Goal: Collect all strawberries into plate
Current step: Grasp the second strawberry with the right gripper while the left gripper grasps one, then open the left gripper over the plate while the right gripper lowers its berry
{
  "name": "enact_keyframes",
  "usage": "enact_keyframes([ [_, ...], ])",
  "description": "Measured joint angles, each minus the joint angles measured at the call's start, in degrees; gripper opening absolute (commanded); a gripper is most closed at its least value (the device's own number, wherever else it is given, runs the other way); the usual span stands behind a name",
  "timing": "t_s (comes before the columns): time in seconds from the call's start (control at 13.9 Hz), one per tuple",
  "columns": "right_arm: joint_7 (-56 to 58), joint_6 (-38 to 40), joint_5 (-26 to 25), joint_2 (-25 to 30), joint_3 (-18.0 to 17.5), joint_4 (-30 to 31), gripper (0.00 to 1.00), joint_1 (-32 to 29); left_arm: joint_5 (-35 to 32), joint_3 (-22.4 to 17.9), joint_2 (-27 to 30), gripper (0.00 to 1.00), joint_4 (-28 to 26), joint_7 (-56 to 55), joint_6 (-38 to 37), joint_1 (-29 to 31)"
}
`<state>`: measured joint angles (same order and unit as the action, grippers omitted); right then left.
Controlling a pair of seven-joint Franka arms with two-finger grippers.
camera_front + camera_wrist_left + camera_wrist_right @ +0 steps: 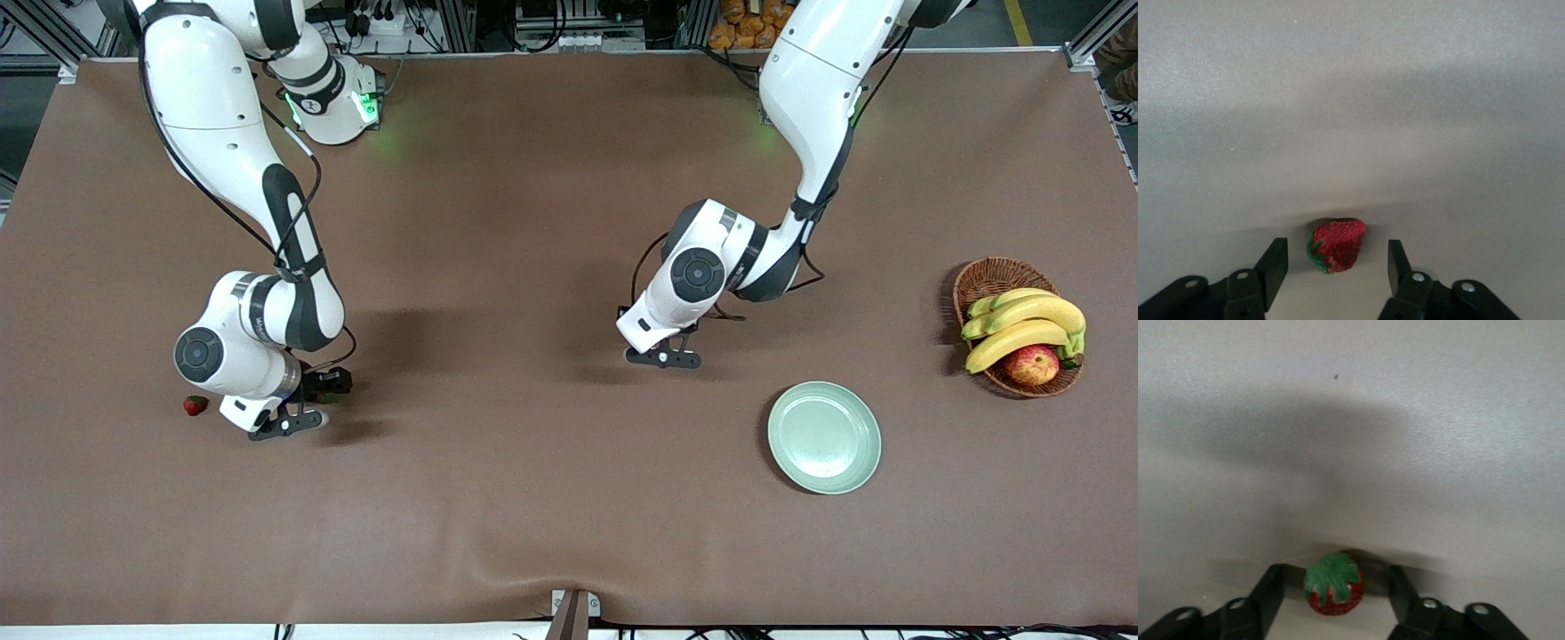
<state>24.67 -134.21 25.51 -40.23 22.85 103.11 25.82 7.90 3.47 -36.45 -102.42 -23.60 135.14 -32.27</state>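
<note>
A strawberry lies on the brown table between the spread fingers of my left gripper, which is open and low over the table's middle. A second strawberry, green cap up, lies between the spread fingers of my right gripper, also open, low over the table toward the right arm's end. Neither finger pair touches its berry. Both berries are hidden under the hands in the front view. A third strawberry lies beside the right gripper. The mint-green plate has nothing in it.
A wicker basket with bananas and an apple stands toward the left arm's end, a little farther from the front camera than the plate.
</note>
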Motion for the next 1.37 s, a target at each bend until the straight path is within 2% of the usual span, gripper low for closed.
enact_keyframes([
  [0.36, 0.28, 0.0, 0.04, 1.05, -0.33, -0.61, 0.0, 0.36, -0.5, -0.05, -0.27, 0.54, -0.43, 0.0, 0.77, -0.01],
  [0.65, 0.09, 0.7, 0.14, 2.76, -0.78, -3.03, 0.0, 3.8, -1.69, -0.16, -1.31, 0.19, -0.49, 0.0, 2.99, 0.01],
  [1.08, -14.11, 1.23, 0.33, 2.95, -1.08, -6.61, 0.0, 13.86, -2.19, -0.43, -0.7, 0.17, 0.1, 0.0, 2.71, 0.33],
  [1.37, -22.1, 1.18, 1.6, 2.95, -1.13, -7.12, 0.0, 18.4, -2.3, -0.88, 4.46, 0.17, 0.68, 3.48, -4.89, 4.32],
])
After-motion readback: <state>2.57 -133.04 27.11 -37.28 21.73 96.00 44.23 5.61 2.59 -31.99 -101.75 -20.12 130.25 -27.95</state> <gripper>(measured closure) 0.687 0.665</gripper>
